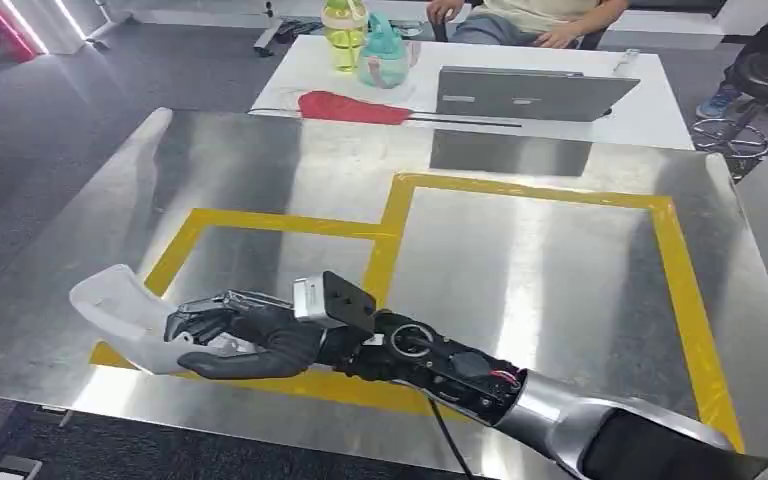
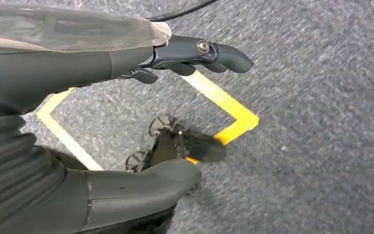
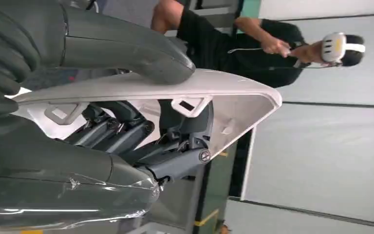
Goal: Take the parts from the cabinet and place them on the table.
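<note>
**White part held low over the table's near left corner**

Head view: the curved white moulded plastic part is gripped by the right hand, its long axis running on leftward past the fingers, above the brushed-steel table with yellow tape lines.

Left wrist view: the left hand is seen hanging over grey carpet, fingers apart, nothing held.

Right wrist view: the part is seen clamped between thumb and fingers.
</note>
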